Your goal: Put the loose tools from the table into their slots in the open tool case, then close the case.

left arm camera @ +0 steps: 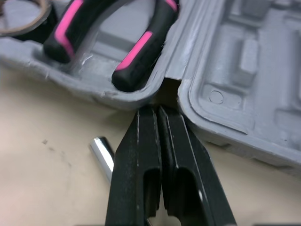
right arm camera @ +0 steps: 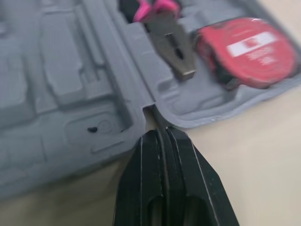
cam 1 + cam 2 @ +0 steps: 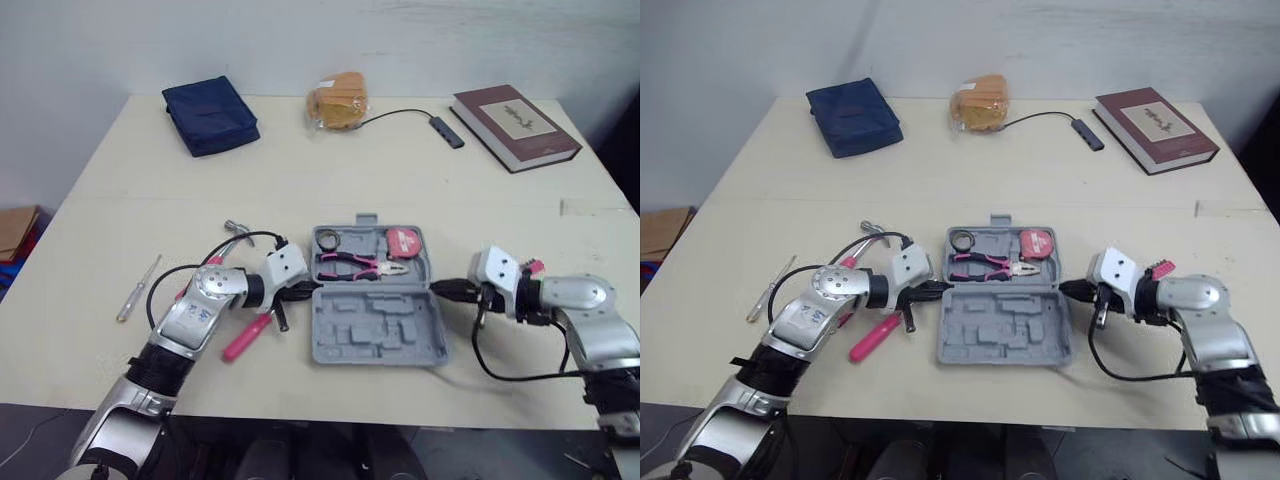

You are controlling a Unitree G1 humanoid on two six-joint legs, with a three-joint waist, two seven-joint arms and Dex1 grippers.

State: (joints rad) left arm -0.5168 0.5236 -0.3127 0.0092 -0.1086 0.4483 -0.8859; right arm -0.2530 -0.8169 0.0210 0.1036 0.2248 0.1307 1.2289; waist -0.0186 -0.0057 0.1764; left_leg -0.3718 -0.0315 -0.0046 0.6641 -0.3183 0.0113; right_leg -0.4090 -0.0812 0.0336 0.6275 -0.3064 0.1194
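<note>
The grey tool case (image 3: 380, 335) lies open in the middle of the table, its near half showing bare moulded slots. The far half holds pink-handled pliers (image 3: 360, 266), a red tape measure (image 3: 403, 243) and a black roll (image 3: 328, 239). My left gripper (image 3: 308, 290) is shut with nothing in it, its tip (image 1: 157, 110) at the hinge notch on the case's left side. My right gripper (image 3: 445, 289) is also shut and empty, at the right hinge notch (image 2: 150, 110). A pink-handled hammer (image 3: 245, 338) lies partly under my left arm. A clear-handled screwdriver (image 3: 138, 288) lies further left.
A short shiny metal piece (image 1: 103, 153) lies beside my left fingers. At the back of the table are a blue pouch (image 3: 211, 115), a bagged bun (image 3: 338, 100), a cabled hub (image 3: 445, 130) and a dark red book (image 3: 515, 125).
</note>
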